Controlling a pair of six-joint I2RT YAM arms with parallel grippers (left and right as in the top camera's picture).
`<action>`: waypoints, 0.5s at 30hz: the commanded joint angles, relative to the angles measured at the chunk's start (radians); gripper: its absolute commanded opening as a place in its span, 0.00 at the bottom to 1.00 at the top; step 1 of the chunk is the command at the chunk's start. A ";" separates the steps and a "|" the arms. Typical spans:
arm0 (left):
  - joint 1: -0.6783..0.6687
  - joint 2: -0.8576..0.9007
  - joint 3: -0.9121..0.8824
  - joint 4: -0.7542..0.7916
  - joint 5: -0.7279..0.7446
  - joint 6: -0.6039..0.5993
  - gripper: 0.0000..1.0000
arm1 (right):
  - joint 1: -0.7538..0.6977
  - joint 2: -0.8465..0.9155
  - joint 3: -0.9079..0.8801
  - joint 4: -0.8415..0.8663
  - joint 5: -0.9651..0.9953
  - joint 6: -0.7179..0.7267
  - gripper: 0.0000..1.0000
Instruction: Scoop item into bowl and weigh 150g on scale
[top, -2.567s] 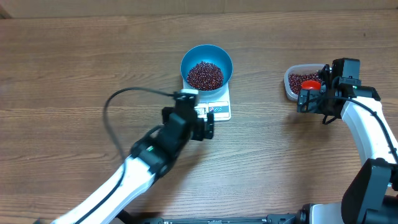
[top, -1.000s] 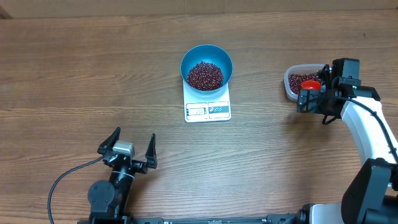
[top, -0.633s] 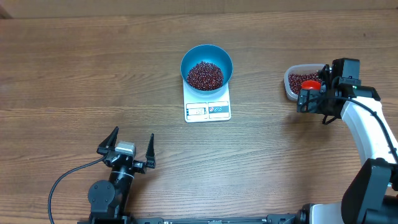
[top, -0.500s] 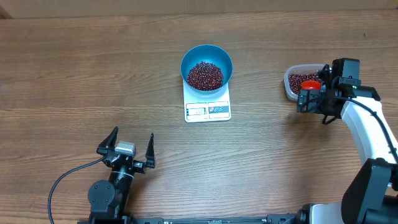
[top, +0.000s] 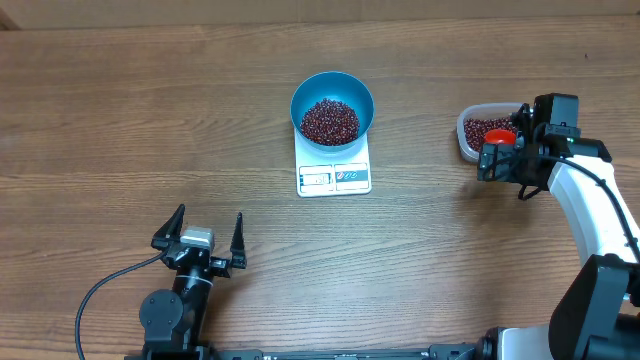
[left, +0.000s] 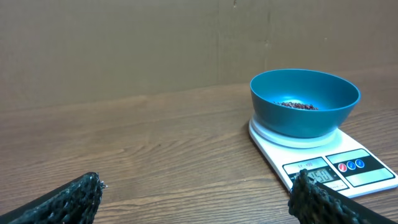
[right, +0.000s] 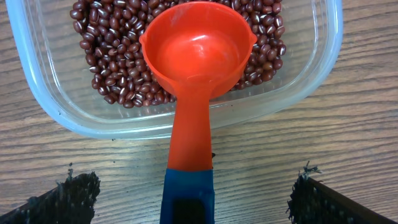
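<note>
Many loose beans (right: 106, 68) spill easily; grip the stiff red scoop (right: 196, 56) by its blue handle (right: 188, 204). Left gripper (top: 197, 240) and right gripper (right: 193, 186) gape, empty.

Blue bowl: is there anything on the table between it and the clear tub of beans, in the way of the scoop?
Nothing visible does. Only bare table lies between the tub and the bowl, which sits on the scale. The scoop lies in the tub.

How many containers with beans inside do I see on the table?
2. The blue bowl stands on the scale in the middle; the clear tub sits to the right, with an orange scoop resting in it. None seems hidden.
</note>
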 joint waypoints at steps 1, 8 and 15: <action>0.006 -0.013 -0.003 -0.003 -0.011 -0.002 0.99 | 0.005 0.003 -0.005 0.005 0.009 -0.005 1.00; 0.006 -0.013 -0.003 -0.007 -0.052 0.026 1.00 | 0.005 0.003 -0.005 0.005 0.009 -0.005 1.00; 0.003 -0.013 -0.003 -0.007 -0.067 0.008 1.00 | 0.005 0.003 -0.005 0.005 0.009 -0.005 1.00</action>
